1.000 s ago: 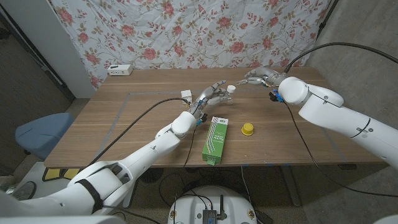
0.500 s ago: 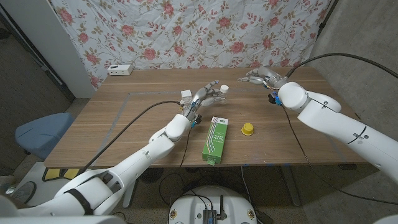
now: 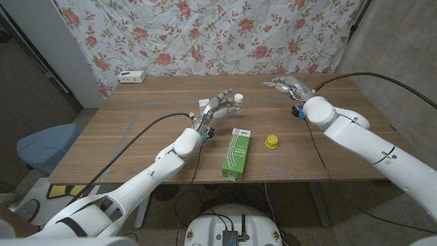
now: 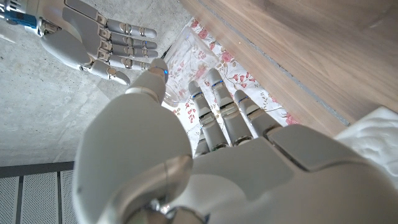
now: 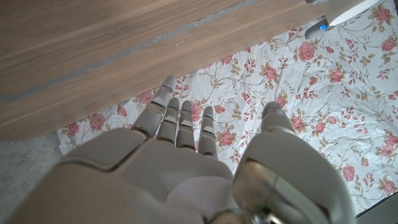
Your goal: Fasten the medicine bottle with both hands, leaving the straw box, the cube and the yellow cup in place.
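While the left robot hand (image 3: 220, 104) grasps the medicine bottle (image 3: 237, 99), the right robot hand (image 3: 283, 85) hovers released, well apart.

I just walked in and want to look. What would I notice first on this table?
Probably the left hand raised over the middle of the table, holding a small clear medicine bottle. The right hand hovers open near the far edge. Nearer, a green straw box lies beside a yellow cup.

Even indoor light, soft faint shadows on tabletop (image 3: 136, 130); head view sharp, corners darker; wrist views blurry up close on each hand.
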`<state>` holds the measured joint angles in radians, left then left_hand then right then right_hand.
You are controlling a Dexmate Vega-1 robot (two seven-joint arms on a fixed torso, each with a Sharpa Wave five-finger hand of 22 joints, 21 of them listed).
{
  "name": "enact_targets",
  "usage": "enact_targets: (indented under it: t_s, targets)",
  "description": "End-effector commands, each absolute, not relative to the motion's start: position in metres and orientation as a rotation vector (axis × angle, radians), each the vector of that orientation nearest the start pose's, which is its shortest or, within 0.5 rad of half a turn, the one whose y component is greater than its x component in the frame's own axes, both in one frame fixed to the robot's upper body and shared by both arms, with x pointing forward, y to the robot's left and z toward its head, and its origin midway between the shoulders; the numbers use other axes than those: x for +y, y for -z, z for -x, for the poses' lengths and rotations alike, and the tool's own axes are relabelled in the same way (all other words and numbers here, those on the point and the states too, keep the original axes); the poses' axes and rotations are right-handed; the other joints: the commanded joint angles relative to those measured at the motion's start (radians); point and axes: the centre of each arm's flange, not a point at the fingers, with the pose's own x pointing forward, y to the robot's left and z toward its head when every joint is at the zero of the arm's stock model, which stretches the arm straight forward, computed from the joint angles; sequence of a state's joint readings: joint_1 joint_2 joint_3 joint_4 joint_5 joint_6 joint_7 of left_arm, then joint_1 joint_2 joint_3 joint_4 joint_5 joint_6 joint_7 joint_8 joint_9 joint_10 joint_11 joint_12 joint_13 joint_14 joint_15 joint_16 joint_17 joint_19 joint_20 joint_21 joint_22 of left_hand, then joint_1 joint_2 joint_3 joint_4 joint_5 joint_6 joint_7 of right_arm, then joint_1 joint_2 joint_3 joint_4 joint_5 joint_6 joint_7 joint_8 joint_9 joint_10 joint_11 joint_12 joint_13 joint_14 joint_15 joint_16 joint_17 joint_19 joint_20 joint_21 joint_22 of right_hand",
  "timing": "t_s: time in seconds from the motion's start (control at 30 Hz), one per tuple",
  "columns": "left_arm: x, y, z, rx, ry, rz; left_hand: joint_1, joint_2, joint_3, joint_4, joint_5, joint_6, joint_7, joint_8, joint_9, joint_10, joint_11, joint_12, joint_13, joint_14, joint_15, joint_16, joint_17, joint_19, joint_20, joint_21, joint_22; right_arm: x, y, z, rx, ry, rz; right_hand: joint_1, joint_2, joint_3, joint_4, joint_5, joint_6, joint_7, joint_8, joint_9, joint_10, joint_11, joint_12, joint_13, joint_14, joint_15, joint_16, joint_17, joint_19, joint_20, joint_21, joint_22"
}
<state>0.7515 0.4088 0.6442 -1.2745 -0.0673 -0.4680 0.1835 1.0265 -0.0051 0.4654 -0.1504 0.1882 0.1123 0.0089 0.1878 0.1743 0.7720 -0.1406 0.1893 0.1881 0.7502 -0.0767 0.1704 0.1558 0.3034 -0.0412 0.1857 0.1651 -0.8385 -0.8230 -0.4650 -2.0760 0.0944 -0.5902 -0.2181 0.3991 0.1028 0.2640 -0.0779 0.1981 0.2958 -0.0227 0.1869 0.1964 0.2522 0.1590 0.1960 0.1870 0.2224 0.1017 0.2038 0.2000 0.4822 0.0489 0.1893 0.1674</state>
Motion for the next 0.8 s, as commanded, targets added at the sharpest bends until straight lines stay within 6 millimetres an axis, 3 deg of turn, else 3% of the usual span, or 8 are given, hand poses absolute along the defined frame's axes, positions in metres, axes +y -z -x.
enact_targets:
  t_s: [0.03, 0.23, 0.3, 0.37, 0.47, 0.5, 0.6, 0.8]
  targets:
    - [0.148, 0.042, -0.617, -0.846, 0.288, -0.431, -0.006, -0.002, -0.003, 0.002, 0.002, -0.001, 0.006, 0.000, 0.004, 0.003, -0.003, 0.007, 0.005, -0.007, -0.120, -0.001, 0.002, 0.008, -0.128, 0.003, 0.003, -0.238, -0.043, -0.561, -0.481, 0.067, 0.646, -0.033, 0.011, 0.013, -0.017, -0.002, -0.015, 0.077, 0.005, -0.005, -0.001, -0.006, -0.002, 0.002, -0.006, -0.008, -0.003, 0.001, -0.007, -0.008, 0.000, 0.002]
    - [0.156, 0.046, -0.613, -0.851, 0.277, -0.426, -0.010, -0.001, -0.004, 0.004, 0.002, -0.006, 0.006, -0.001, 0.004, -0.002, -0.004, 0.005, 0.005, -0.011, -0.120, -0.002, 0.002, 0.009, -0.126, 0.003, 0.003, -0.239, -0.035, -0.564, -0.509, 0.046, 0.558, -0.058, 0.021, 0.016, -0.010, -0.004, -0.028, 0.068, 0.002, -0.007, -0.006, -0.012, -0.003, 0.001, -0.014, -0.015, -0.004, 0.004, -0.016, -0.016, -0.002, 0.002]
    - [0.158, 0.047, -0.611, -0.851, 0.277, -0.424, -0.013, -0.001, -0.004, 0.006, 0.002, -0.007, 0.007, -0.002, 0.004, -0.005, -0.002, 0.004, 0.005, -0.013, -0.120, -0.002, 0.002, 0.009, -0.125, 0.003, 0.003, -0.240, -0.032, -0.565, -0.518, 0.038, 0.523, -0.080, 0.025, 0.023, -0.011, -0.006, -0.030, -0.034, 0.006, -0.006, -0.010, -0.010, -0.004, 0.001, -0.020, -0.015, -0.004, 0.002, -0.027, -0.015, -0.001, 0.002]
    - [0.160, 0.049, -0.610, -0.851, 0.277, -0.421, -0.013, 0.000, -0.004, 0.006, 0.002, -0.008, 0.008, -0.002, 0.004, -0.005, -0.003, 0.004, 0.005, -0.015, -0.120, -0.003, 0.002, 0.009, -0.125, 0.003, 0.003, -0.240, -0.030, -0.565, -0.522, 0.035, 0.499, -0.089, 0.023, 0.028, -0.015, -0.006, -0.040, 0.079, 0.003, -0.008, -0.011, -0.013, -0.004, 0.001, -0.019, -0.018, -0.004, 0.002, -0.025, -0.021, 0.000, 0.002]
    - [0.163, 0.052, -0.608, -0.851, 0.276, -0.420, -0.014, 0.000, -0.004, 0.006, 0.002, -0.008, 0.007, -0.002, 0.004, -0.008, -0.003, 0.003, 0.005, -0.019, -0.121, -0.004, 0.002, 0.009, -0.126, 0.003, 0.003, -0.240, -0.025, -0.565, -0.530, 0.039, 0.467, -0.092, 0.024, 0.029, -0.014, -0.006, -0.040, 0.078, 0.003, -0.009, -0.014, -0.019, -0.005, 0.001, -0.026, -0.021, -0.006, 0.002, -0.032, -0.024, -0.003, 0.002]
    - [0.164, 0.052, -0.607, -0.851, 0.275, -0.419, -0.014, 0.001, -0.004, 0.006, 0.002, -0.009, 0.007, -0.002, 0.004, -0.009, -0.003, 0.003, 0.005, -0.020, -0.121, -0.003, 0.002, 0.009, -0.124, 0.003, 0.003, -0.240, -0.024, -0.565, -0.529, 0.042, 0.455, -0.101, 0.026, 0.033, -0.013, -0.007, -0.036, -0.017, 0.006, -0.007, -0.006, -0.012, -0.001, 0.000, -0.026, -0.010, -0.005, 0.003, -0.033, -0.024, 0.000, 0.002]
    - [0.168, 0.055, -0.605, -0.850, 0.273, -0.420, -0.017, -0.001, -0.006, 0.007, 0.001, -0.009, 0.005, -0.002, 0.004, -0.009, -0.003, 0.003, 0.005, -0.022, -0.120, -0.003, 0.002, 0.012, -0.125, 0.004, 0.003, -0.240, -0.018, -0.566, -0.538, 0.038, 0.415, -0.119, 0.023, 0.049, -0.025, -0.008, -0.054, 0.067, 0.002, -0.009, -0.017, -0.025, -0.002, 0.001, -0.034, -0.027, -0.005, 0.000, -0.044, -0.029, 0.001, 0.002]
    - [0.177, 0.060, -0.601, -0.846, 0.264, -0.421, -0.021, 0.002, -0.007, 0.009, 0.002, -0.016, 0.009, -0.004, 0.004, -0.019, 0.000, 0.001, 0.005, -0.024, -0.119, -0.002, 0.002, 0.014, -0.117, 0.005, 0.004, -0.240, -0.007, -0.571, -0.552, 0.019, 0.323, -0.128, 0.026, 0.050, -0.021, -0.009, -0.062, 0.078, 0.000, -0.010, -0.023, -0.030, -0.004, 0.001, -0.048, -0.033, -0.008, 0.002, -0.058, -0.036, -0.004, 0.001]
